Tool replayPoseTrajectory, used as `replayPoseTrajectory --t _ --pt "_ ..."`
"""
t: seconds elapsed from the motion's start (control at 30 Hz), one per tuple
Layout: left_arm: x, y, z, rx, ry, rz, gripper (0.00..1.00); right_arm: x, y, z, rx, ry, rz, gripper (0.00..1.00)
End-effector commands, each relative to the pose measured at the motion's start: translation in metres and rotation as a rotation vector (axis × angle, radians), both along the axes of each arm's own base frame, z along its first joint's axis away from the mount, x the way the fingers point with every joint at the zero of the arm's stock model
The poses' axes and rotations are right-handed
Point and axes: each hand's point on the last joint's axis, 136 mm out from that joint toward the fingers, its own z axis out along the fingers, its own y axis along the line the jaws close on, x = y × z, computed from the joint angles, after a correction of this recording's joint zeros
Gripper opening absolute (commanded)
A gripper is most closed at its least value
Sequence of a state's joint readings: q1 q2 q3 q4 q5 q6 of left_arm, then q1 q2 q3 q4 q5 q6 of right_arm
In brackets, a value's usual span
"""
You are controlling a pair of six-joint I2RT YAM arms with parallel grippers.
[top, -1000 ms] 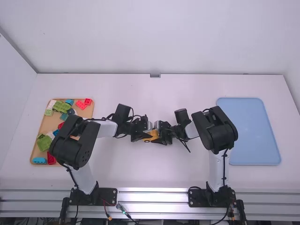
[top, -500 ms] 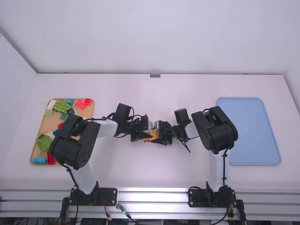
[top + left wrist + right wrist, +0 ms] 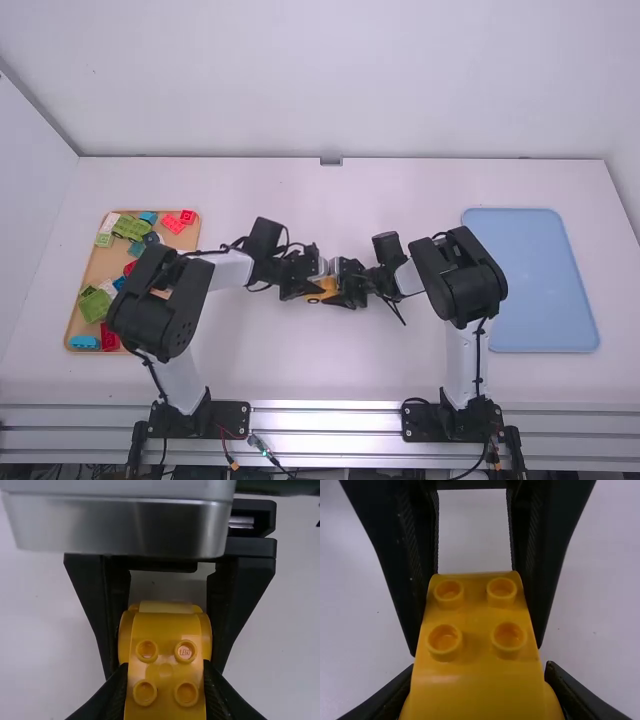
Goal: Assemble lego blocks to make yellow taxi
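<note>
At the table's middle, my left gripper [image 3: 308, 289] and my right gripper [image 3: 345, 291] face each other with the yellow taxi body [image 3: 326, 290] between them. In the left wrist view, the taxi body [image 3: 166, 667] shows four studs and is pinched by my left gripper [image 3: 165, 692]; the right arm's fingers flank its farther part. From the right wrist, the taxi body [image 3: 475, 675] shows four studs near the left arm's fingers, and my right gripper [image 3: 479, 692] is shut on its wide near part. Its underside is hidden.
A tan tray [image 3: 88, 268] of loose green, red, blue and white blocks lies at the left, partly under the left arm. A blue tray [image 3: 535, 280] lies at the right, beyond the right arm's elbow.
The left arm's wrist has shifted slightly to the right and away from the camera, its gripper still at the yellow body. The right arm has kept still.
</note>
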State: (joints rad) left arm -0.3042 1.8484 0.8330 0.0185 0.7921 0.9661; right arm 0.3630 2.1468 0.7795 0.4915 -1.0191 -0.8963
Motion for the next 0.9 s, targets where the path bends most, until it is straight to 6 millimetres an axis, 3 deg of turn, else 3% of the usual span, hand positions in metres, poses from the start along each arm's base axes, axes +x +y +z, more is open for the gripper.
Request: replayPoseTrajectory --t 0.0,0.03,0.4,0.67,0.87 --pt "-0.009 0.012 -0.036 0.136 0.077 0.054 0.22 -0.003 0.003 -0.009 -0.027 0.026 -0.005 0.38" --pt "-0.008 0.012 -0.034 0.136 0.078 0.054 0.30 -0.003 0.003 -0.009 -0.027 0.027 -0.005 0.38" --pt "-0.003 0.010 -0.028 0.141 0.089 0.053 0.29 -0.002 0.003 -0.010 -0.033 0.024 -0.009 0.38" --pt "-0.004 0.007 -0.024 0.116 0.091 0.042 0.42 -0.002 0.003 -0.010 -0.033 0.024 -0.009 0.38" --pt "-0.004 0.007 -0.024 0.116 0.087 0.038 0.39 -0.002 0.003 -0.010 -0.033 0.024 -0.010 0.38"
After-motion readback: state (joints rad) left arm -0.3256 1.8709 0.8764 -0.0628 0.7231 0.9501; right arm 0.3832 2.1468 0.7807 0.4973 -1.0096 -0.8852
